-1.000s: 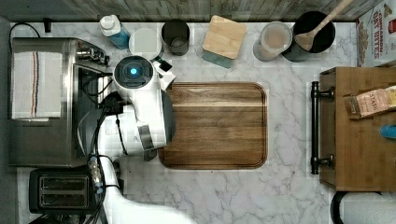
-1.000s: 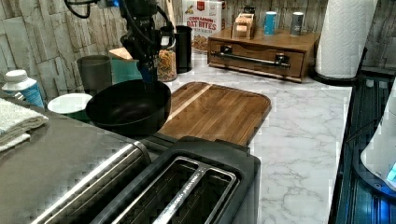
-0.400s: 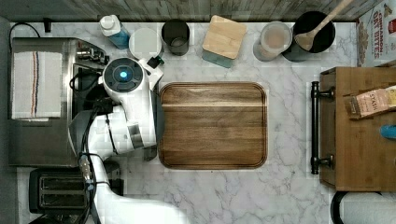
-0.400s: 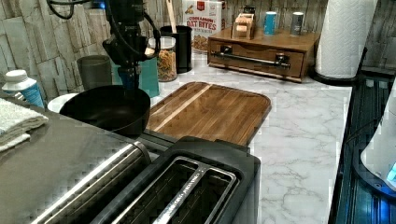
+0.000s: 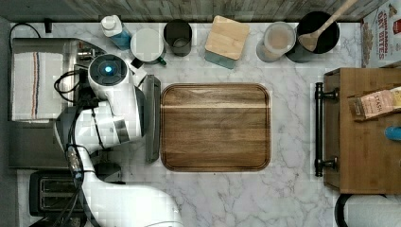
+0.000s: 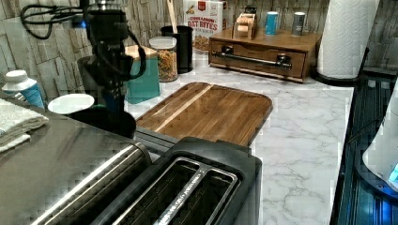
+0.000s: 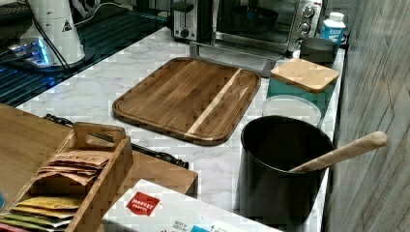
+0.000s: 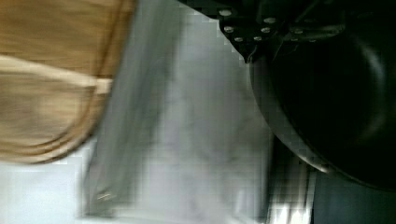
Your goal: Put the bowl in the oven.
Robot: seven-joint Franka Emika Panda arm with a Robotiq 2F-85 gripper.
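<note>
Bowl seen inside oven in right view; hidden under arm in top view. Jaw state cannot be told.

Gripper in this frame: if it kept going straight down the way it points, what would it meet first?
Most likely the bowl it reaches into, then the oven rack below. The gripper points down at the bowl's rim beyond the open door; depth is unclear.
</note>
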